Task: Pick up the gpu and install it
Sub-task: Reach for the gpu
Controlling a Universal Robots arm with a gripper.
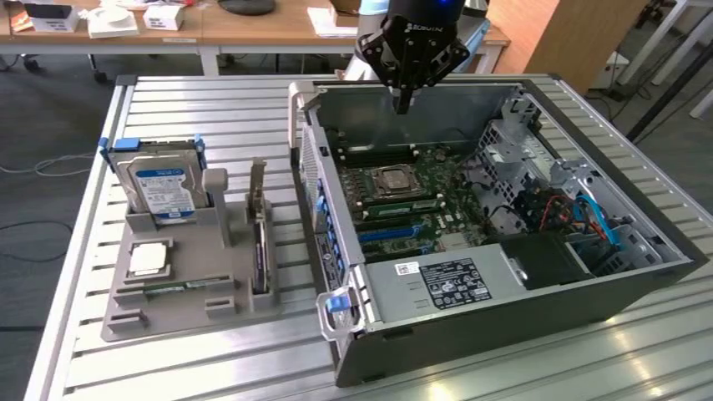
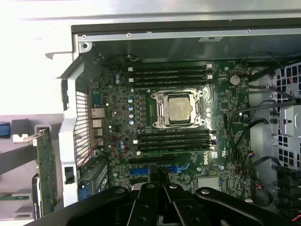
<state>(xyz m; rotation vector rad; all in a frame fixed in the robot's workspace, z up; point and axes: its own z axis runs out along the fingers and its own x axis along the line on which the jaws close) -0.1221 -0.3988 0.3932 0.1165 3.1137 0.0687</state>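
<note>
Hovering closed and empty over the computer case [image 1: 502,292], the tool [image 1: 403,104] sits well apart from the gpu [image 1: 259,242], upright in its grey holder [image 1: 179,309]. A clean pick likely needs a square top-edge grip.

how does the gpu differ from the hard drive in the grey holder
The gpu is a thin dark card; the hard drive is a thicker silver block with a blue label. The gpu rests on its long edge; the hard drive stands tall on its short end. Both sit in slots of the grey holder.
</note>
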